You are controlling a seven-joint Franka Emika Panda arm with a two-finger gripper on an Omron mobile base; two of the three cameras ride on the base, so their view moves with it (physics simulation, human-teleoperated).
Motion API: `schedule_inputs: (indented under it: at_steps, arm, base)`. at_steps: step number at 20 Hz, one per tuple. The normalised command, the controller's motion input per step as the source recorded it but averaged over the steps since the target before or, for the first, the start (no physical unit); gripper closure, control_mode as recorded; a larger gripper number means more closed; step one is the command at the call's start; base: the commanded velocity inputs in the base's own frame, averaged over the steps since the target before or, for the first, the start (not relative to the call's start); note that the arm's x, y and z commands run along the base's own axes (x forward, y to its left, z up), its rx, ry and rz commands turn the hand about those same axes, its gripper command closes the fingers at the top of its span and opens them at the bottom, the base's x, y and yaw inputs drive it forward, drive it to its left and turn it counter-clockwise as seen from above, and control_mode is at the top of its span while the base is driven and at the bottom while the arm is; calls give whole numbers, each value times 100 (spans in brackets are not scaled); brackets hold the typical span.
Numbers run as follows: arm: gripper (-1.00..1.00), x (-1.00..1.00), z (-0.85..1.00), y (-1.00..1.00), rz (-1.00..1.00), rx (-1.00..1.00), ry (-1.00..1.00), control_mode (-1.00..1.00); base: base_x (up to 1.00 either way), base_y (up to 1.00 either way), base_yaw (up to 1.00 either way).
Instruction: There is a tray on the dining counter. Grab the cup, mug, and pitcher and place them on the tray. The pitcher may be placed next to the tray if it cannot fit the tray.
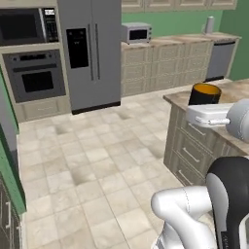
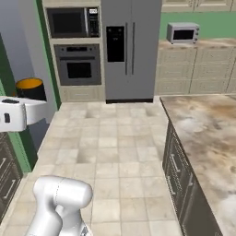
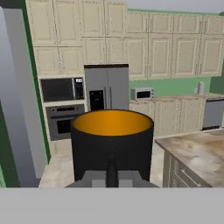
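The black mug (image 3: 112,140) with its orange-yellow inside stands upright right in front of the hand camera. My gripper (image 3: 112,171) is shut on the mug's near side, and the fingertips show on either side of the handle. In the left base view the mug (image 1: 204,93) hangs in the air over the floor, overlapping the far corner of the dining counter (image 1: 238,90). In the right base view the mug (image 2: 30,89) sits above the white hand at the far left, away from the dining counter (image 2: 207,133). The tray, the cup and the pitcher are out of view.
A grey fridge (image 1: 92,48), a wall oven (image 1: 34,78) and a microwave (image 1: 29,24) line the far wall. A cream-drawered back counter (image 1: 165,63) carries a small microwave (image 1: 136,33). Tiled floor (image 1: 97,160) lies open between them and the counter.
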Motion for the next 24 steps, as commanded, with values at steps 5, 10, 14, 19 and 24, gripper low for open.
schedule_inputs:
  at_steps: [5,10,14,19,24]
  arm:
    - [100,0,0,0,0,0,0,100]
    - [100,0,0,0,0,0,0,100]
    - [100,0,0,0,0,0,0,100]
    - [100,0,0,0,0,0,0,100]
    - [100,0,0,0,0,0,0,100]
  base:
    - [100,27,-8]
    - [100,32,-8]
    - [100,33,-9]
    - [100,33,-9]
    - [100,33,-10]
